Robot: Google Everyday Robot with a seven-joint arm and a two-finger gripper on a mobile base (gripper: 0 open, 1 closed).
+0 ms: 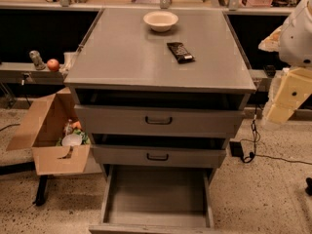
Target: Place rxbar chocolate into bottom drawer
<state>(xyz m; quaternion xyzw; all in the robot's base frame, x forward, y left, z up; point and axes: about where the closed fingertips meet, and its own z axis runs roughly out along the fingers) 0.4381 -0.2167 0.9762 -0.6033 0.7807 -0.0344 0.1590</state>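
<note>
The rxbar chocolate (180,52), a small black-wrapped bar, lies flat on the grey cabinet top (122,57), right of centre and just in front of a cream-white round bowl (161,20). The bottom drawer (157,194) is pulled out wide towards me and shows a plain grey floor with nothing in it. The two upper drawers (158,120) with black handles are each pulled out a little. My gripper (282,104) hangs at the right edge of the view, beside the cabinet's right side, apart from the bar and above the level of the cabinet top.
An open cardboard box (53,130) with small items rests on a black-legged stand to the cabinet's left. A red apple (53,64) sits on a low shelf at the left. A black adapter and cable (239,149) lie on the floor at the right.
</note>
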